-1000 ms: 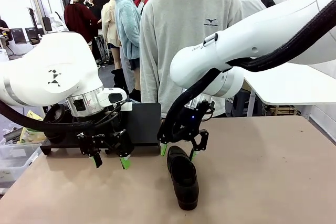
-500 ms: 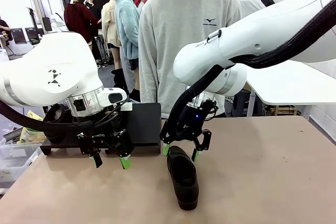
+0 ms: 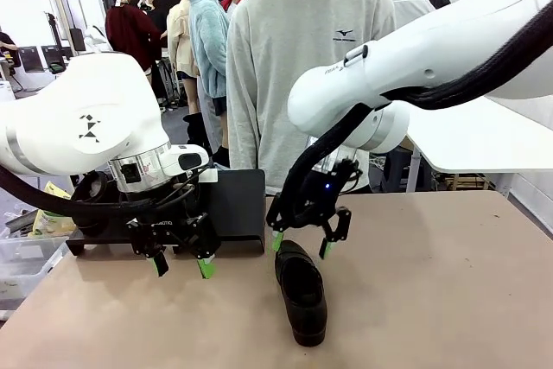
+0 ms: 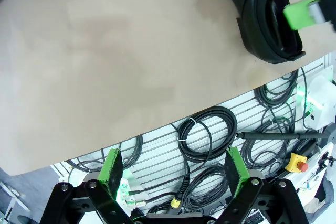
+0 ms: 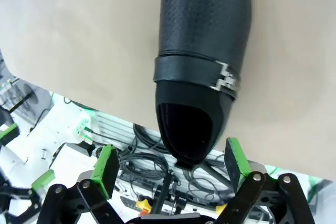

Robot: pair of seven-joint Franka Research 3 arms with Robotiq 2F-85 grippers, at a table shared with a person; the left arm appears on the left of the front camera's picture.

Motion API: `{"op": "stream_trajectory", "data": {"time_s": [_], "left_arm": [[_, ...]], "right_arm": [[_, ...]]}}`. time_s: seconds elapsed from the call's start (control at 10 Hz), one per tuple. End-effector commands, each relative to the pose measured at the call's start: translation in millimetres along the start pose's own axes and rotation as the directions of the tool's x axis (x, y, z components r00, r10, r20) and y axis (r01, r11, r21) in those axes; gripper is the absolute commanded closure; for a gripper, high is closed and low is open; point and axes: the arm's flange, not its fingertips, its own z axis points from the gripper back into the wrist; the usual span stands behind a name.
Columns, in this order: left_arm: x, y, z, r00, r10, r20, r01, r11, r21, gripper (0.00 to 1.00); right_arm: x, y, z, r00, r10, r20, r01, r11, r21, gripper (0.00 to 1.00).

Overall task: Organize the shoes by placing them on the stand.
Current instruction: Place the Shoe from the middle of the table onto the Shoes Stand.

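One black glossy shoe [image 3: 301,293] lies on the tan table, heel toward me and toe toward the black stand [image 3: 238,205]. My right gripper [image 3: 301,246] hovers open just over the shoe's heel end, a green pad on either side. In the right wrist view the shoe [image 5: 202,61] shows a strap with a metal buckle, and its heel opening sits between the open fingers of my right gripper [image 5: 170,160]. My left gripper [image 3: 181,265] hangs open in front of the stand, holding nothing. The left wrist view has the same shoe [image 4: 268,19] far off, beyond my left gripper [image 4: 173,166].
A person in a grey sweatshirt [image 3: 302,66] stands at the far side behind the stand. A clear plastic bin [image 3: 22,261] sits off the table's left edge and a white table [image 3: 484,140] is at the back right. Bare tabletop [image 3: 449,283] stretches to the right.
My right gripper has shifted slightly to the right and up over the shoe's heel, still open. The left arm and the shoe have not moved.
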Motion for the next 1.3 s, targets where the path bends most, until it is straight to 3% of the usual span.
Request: {"op": "stream_trajectory", "data": {"time_s": [0.0,0.2,0.5,0.7,0.9,1.2], "left_arm": [[-1.8,1.9,-0.9,1.000,-0.005,-0.005,0.005,1.000,-0.016,0.00],[-1.8,1.9,-0.9,1.000,-0.005,-0.005,0.005,1.000,-0.016,0.00],[-1.8,1.9,-0.9,1.000,-0.005,-0.005,0.005,1.000,-0.016,0.00],[-0.1,0.1,-0.1,1.000,0.000,0.000,0.000,1.000,0.000,0.00],[1.0,-34.2,-10.9,0.988,0.088,0.126,-0.096,0.994,0.058,0.00],[42.7,-79.8,-42.7,0.938,0.295,0.181,-0.301,0.954,0.003,0.00]], "right_arm": [[-14.5,-26.2,38.8,0.995,0.072,0.064,-0.068,0.996,-0.061,0.00],[-19.2,-79.5,68.8,0.991,0.115,0.070,-0.108,0.989,-0.100,0.00],[-15.7,-150.4,80.3,0.982,0.190,0.004,-0.185,0.960,-0.209,0.00],[-17.1,-166.0,80.6,0.981,0.193,0.014,-0.187,0.965,-0.183,0.00],[-15.4,-164.3,84.6,0.986,0.167,0.002,-0.164,0.969,-0.186,0.00],[-15.4,-164.3,84.6,0.986,0.167,0.002,-0.164,0.969,-0.186,0.00]]}}
